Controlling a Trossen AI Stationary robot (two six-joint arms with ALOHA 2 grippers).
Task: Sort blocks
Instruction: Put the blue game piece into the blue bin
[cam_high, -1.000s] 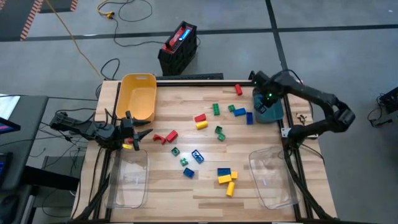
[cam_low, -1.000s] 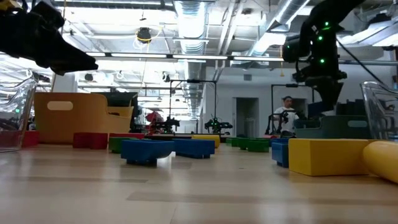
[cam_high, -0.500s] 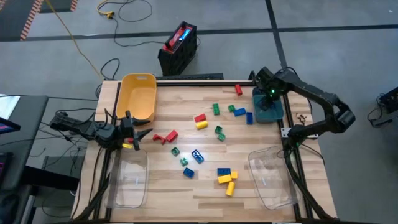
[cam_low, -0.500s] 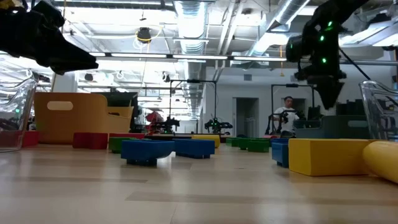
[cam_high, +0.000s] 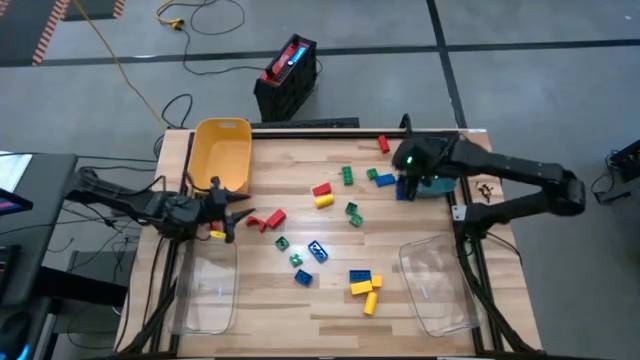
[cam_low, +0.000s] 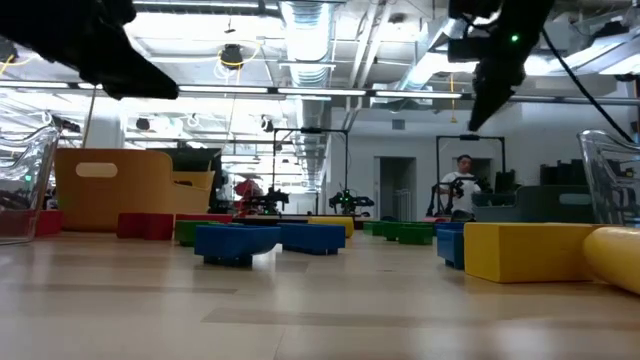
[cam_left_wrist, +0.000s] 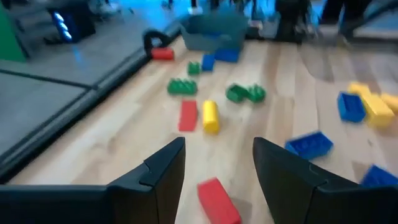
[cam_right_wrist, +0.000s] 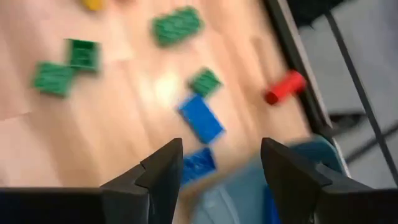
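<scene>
Right tool (cam_right_wrist: 221, 163) spread, empty, above blue blocks (cam_right_wrist: 200, 121) beside teal bin (cam_high: 437, 184), likely lining up a pick. Left tool (cam_left_wrist: 216, 163) spread over red block (cam_left_wrist: 217, 199) near yellow bin (cam_high: 222, 150).

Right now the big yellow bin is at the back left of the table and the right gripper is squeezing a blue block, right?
Not quite. The yellow bin is back left, but the right gripper is open and empty. The right wrist view shows the blue blocks lying on the table.
</scene>
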